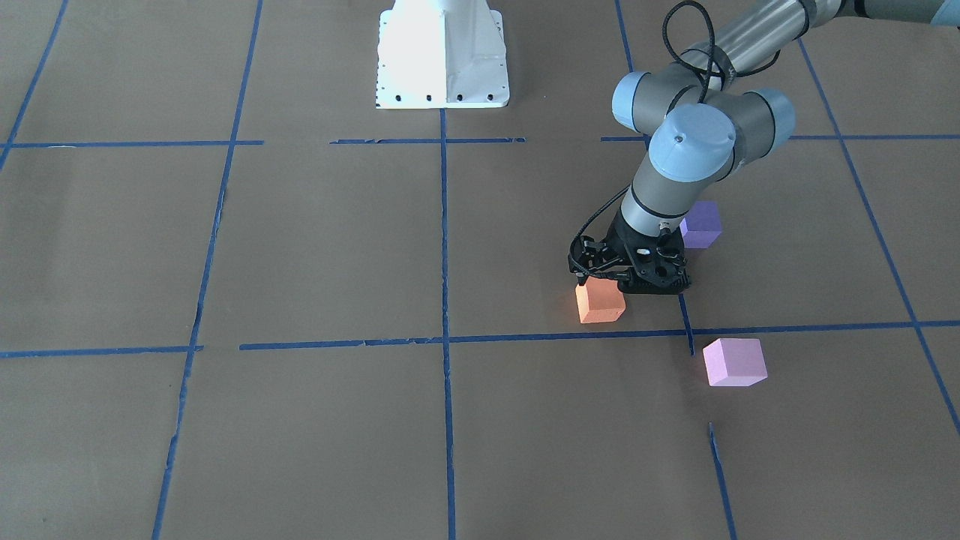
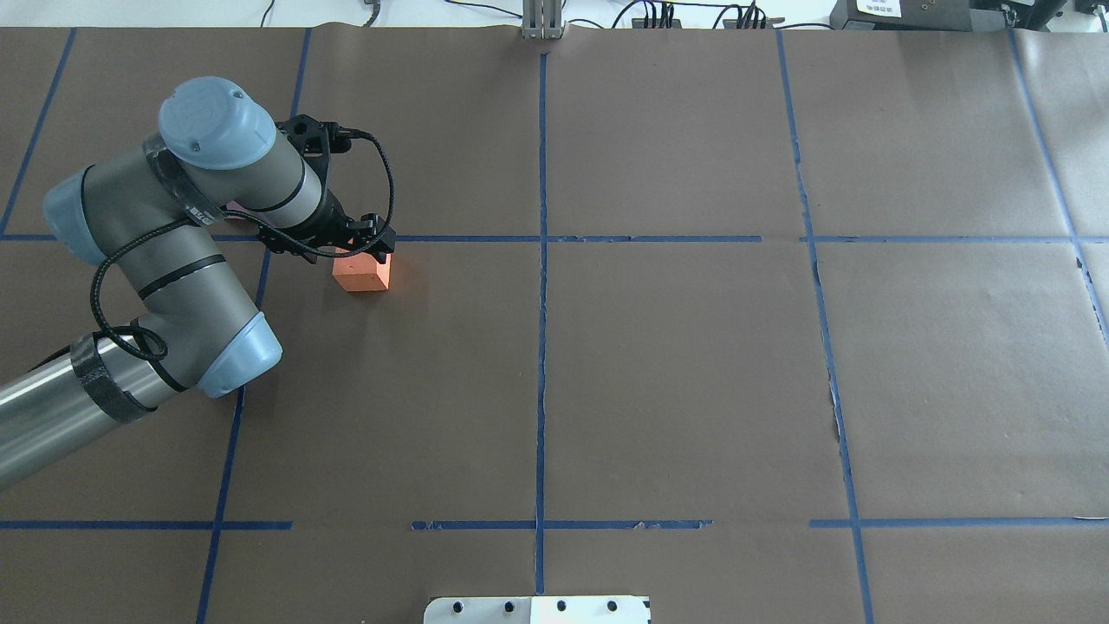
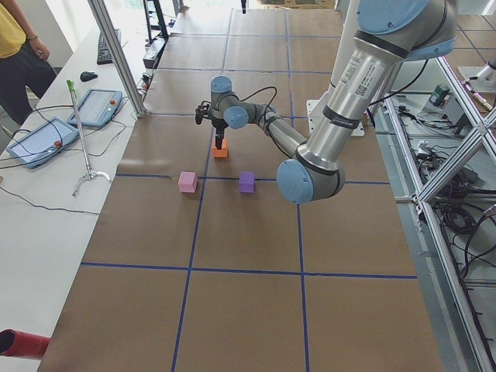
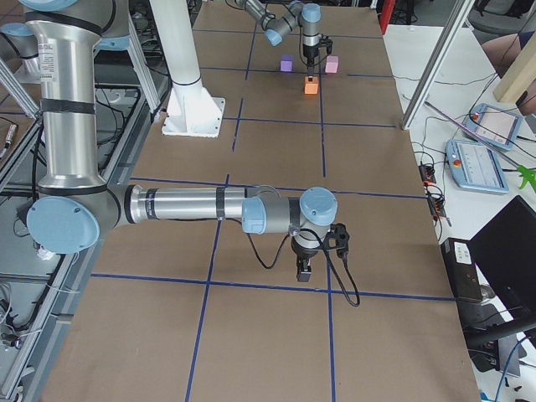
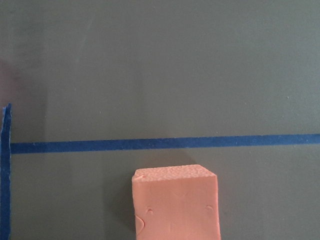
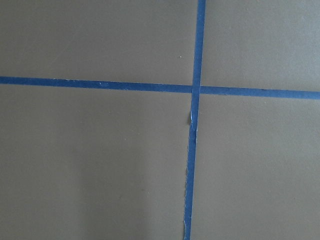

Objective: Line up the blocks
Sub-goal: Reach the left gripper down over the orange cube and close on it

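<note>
The orange block (image 1: 600, 302) rests on the brown table just behind a blue tape line; it also shows in the overhead view (image 2: 364, 271) and low in the left wrist view (image 5: 175, 205). My left gripper (image 1: 602, 283) stands right over it, open, with fingertips a little above its top. The purple block (image 1: 701, 223) sits behind the left wrist. The pink block (image 1: 735, 361) lies in front, apart from both. My right gripper (image 4: 303, 272) hangs low over bare table far from the blocks; I cannot tell whether it is open or shut.
The white robot base (image 1: 442, 56) stands at the table's robot side. Blue tape lines (image 6: 195, 90) grid the brown table. A side table with tablets (image 3: 97, 107) and a person (image 3: 19, 54) are beyond the far edge.
</note>
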